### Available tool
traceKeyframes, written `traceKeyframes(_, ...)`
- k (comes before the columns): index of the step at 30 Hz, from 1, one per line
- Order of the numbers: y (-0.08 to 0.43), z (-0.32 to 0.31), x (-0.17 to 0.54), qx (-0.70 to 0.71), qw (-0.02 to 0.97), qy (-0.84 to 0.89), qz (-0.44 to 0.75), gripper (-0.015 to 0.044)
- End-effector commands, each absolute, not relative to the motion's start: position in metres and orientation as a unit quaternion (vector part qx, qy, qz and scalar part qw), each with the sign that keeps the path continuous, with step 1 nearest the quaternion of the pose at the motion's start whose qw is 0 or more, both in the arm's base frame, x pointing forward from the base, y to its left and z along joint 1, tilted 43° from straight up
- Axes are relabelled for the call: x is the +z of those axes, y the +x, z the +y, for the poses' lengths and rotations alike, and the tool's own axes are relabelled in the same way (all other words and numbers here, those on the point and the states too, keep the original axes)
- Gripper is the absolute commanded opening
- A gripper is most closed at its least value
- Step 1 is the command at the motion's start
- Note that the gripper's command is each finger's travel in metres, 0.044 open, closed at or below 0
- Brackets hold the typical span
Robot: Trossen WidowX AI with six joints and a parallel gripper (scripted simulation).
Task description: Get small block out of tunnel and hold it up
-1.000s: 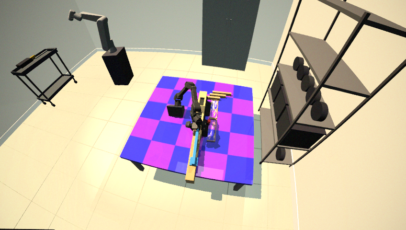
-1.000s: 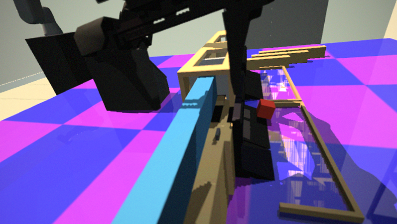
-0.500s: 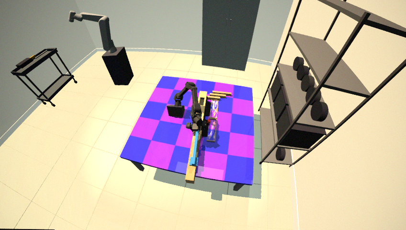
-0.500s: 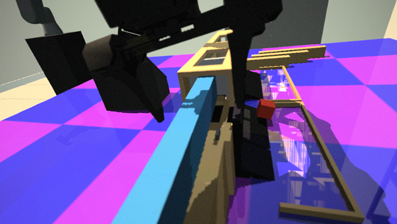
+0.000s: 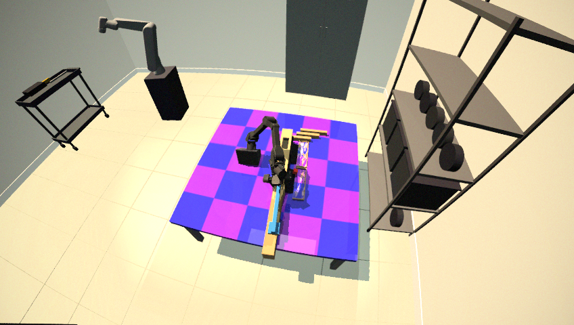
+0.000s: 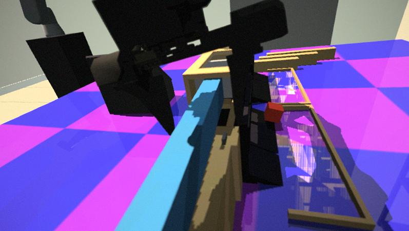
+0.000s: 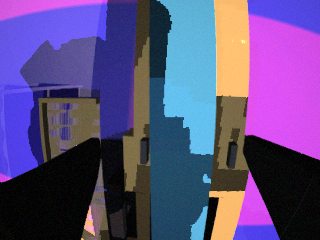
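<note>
Blue bar (image 5: 275, 209) (image 6: 168, 162) (image 7: 185, 90) passes between the two fingers of the hand (image 5: 277, 185) (image 6: 205, 129) (image 7: 175, 146), which is released, wide open, grasping nothing. Between each finger and the bar some room shows. One finger stands just beside the outer edge of the wooden rail (image 5: 269, 246) (image 6: 211, 187) (image 7: 232, 50); at its far end, the rail goes out over the edge of the counter (image 5: 338, 177) (image 6: 353, 119) (image 7: 282, 90).

Behind the hand, the wooden tunnel (image 5: 286, 133) (image 6: 192, 70) has a window in its roof, and the bar reaches toward its open mouth. Beside the hand, the red block (image 5: 295, 170) (image 6: 274, 112) is outside the tunnel, next to dark panels (image 6: 264, 165) and a see-through compartment with wooden rim (image 5: 298, 198) (image 6: 334, 219). Glare covers the compartment; what it contains I cannot tell.
</note>
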State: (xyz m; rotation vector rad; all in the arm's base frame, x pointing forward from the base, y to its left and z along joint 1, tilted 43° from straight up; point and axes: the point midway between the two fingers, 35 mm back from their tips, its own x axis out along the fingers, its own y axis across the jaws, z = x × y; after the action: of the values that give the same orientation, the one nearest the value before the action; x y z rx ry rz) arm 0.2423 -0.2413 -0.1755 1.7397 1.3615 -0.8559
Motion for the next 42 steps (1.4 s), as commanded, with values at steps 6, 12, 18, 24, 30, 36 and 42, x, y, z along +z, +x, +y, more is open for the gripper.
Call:
traceKeyframes(6,0.243,-0.242,-0.175,-0.335,0.377,0.680,0.532,0.0151)
traceKeyframes(12,0.243,-0.242,-0.175,-0.335,0.377,0.680,0.532,0.0033)
traceKeyframes(18,0.242,-0.246,-0.181,-0.335,0.376,0.681,0.532,0.0000)
traceKeyframes(24,0.240,-0.256,-0.195,-0.334,0.371,0.683,0.533,0.0000)
traceKeyframes(30,0.240,-0.257,-0.197,-0.334,0.370,0.683,0.533,0.0000)
traceKeyframes(36,0.240,-0.257,-0.197,-0.334,0.370,0.683,0.533,0.0000)
traceKeyframes(42,0.240,-0.257,-0.197,-0.334,0.370,0.683,0.533,0.0000)
